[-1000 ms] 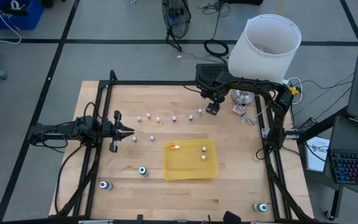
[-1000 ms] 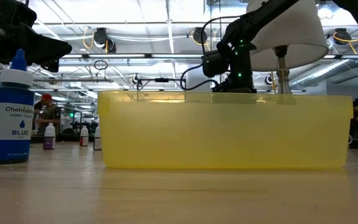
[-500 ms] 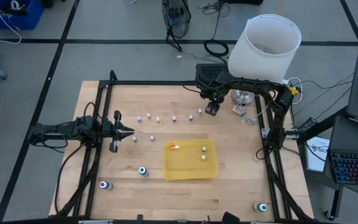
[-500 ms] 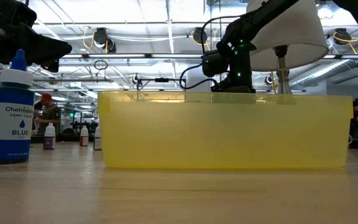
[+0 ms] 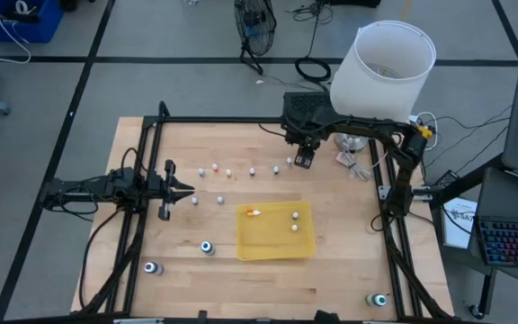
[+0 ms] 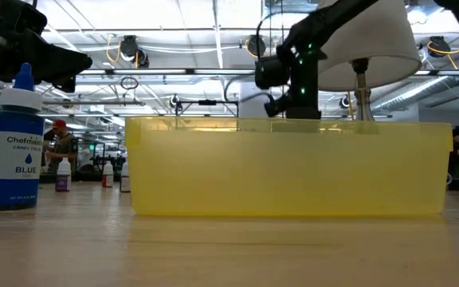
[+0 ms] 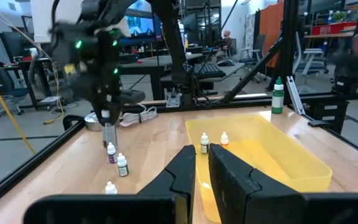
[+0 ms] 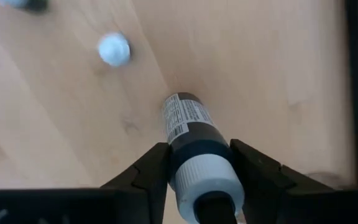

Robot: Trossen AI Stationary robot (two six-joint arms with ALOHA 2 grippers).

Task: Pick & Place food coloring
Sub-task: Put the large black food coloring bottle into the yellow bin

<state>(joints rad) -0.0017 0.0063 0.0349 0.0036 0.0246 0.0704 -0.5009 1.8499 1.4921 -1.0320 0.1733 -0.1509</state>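
Observation:
My right gripper [image 5: 303, 161] is at the far middle of the table, shut on a small dark food coloring bottle [image 8: 191, 140] with a white cap. More tiny bottles stand in a row [image 5: 252, 170] to its left, and one shows below it [image 8: 114, 48]. The yellow tray [image 5: 277, 243] holds an orange bottle [image 5: 254, 213] and two whitish ones [image 5: 294, 221]. Larger teal-topped bottles stand at the near left [image 5: 207, 247] and near right [image 5: 379, 300]. My left gripper [image 5: 190, 191] waits slightly open at the left, level above the table. My right gripper pinches the dark bottle's upper body just below the white cap [image 8: 194, 155] between its two fingers [image 8: 151, 171]. The fingers come from above, pointing down. The bottle hangs upright below them, its bottom [image 8: 180, 99] just clear of the wood, as the left wrist view shows [image 7: 109, 132].
A lamp with a big white shade [image 5: 383, 67] and metal base [image 5: 349, 139] stands at the far right. Black frame rails [image 5: 142, 180] run along the table's edges. A blue bottle [image 6: 14, 151] stands near the low camera. Bare wood lies between the row and the tray.
My right gripper has risen with the dark bottle and gone slightly toward the table's left edge; the bottle has come off the table and stays upright.

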